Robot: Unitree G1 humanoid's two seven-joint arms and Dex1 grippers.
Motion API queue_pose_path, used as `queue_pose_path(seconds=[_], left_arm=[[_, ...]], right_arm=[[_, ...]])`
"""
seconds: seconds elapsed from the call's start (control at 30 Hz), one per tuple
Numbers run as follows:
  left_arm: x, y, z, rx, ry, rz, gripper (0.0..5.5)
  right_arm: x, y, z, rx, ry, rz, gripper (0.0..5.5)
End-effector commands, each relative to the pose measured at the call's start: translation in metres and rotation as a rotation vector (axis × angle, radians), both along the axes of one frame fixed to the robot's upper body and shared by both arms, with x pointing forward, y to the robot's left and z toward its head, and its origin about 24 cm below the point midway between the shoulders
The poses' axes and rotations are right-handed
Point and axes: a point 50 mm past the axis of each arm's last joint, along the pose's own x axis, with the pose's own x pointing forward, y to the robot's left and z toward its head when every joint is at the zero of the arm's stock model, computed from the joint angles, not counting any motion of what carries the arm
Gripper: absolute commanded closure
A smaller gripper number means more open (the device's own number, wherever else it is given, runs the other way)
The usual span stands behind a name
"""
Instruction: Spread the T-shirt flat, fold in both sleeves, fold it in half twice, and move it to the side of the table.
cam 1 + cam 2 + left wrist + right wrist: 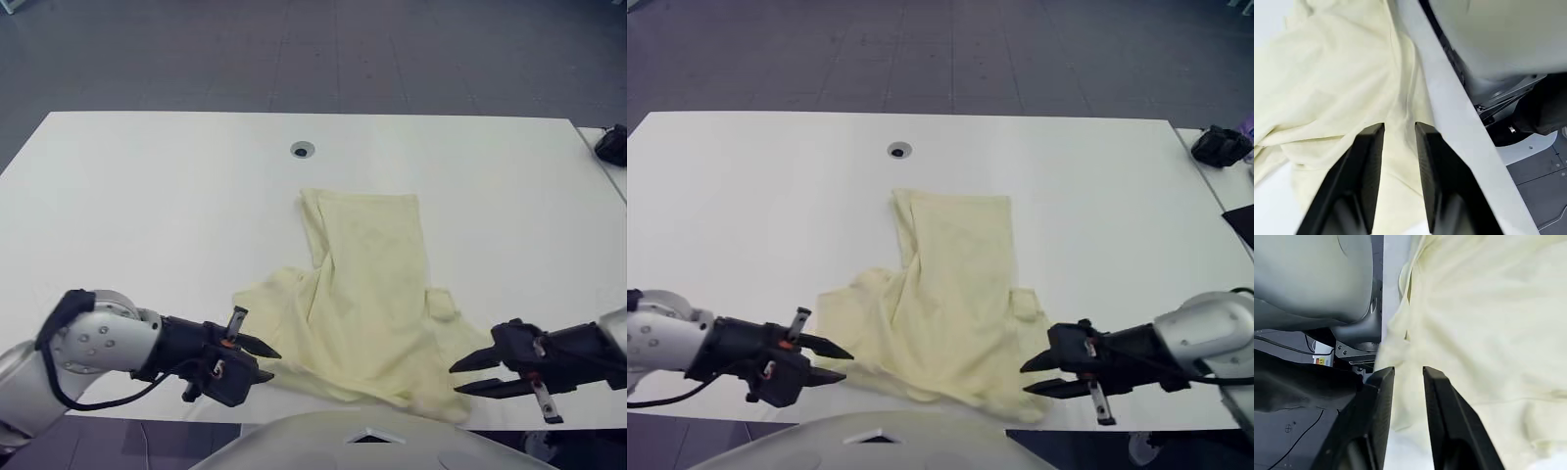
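The T-shirt [362,294] was a plain pale yellow, no print, lying on a white table [147,196]. The left gripper [274,364] and right gripper [457,379] were black, and the floor [294,49] was dark grey tile.

Bright, even light from above, shadows soft.
The table [147,196] glows near glare-white beyond the left gripper [274,364] and right gripper [455,380]; the shirt [367,284] between them carries faint grey fold shadows.

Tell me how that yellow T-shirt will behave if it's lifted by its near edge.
Probably floppy: the T-shirt lies rumpled, with folds and overlapping layers, so it would likely drape and sag. It looks thin, likely light. Pushed, it may bunch rather than slide on the table.
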Motion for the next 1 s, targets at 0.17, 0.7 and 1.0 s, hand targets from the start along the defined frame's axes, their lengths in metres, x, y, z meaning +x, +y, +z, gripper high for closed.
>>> queue_pose_path(seconds=[0.17, 0.7, 1.0], left_arm=[[0.132, 0.009, 0.019, -0.211, -0.349, 0.463, 2.77], [0.21, -0.058, -0.085, -0.241, -0.338, 0.723, 0.1], [0.219, -0.046, -0.082, -0.142, -0.412, 0.682, 0.1]], right_arm=[[0.115, -0.002, 0.01, 0.122, -0.449, -0.446, 2.95], [0.21, 0.026, -0.087, -0.002, -0.685, -0.836, 0.37], [0.202, 0.024, -0.102, -0.024, -0.66, -0.833, 0.11]])
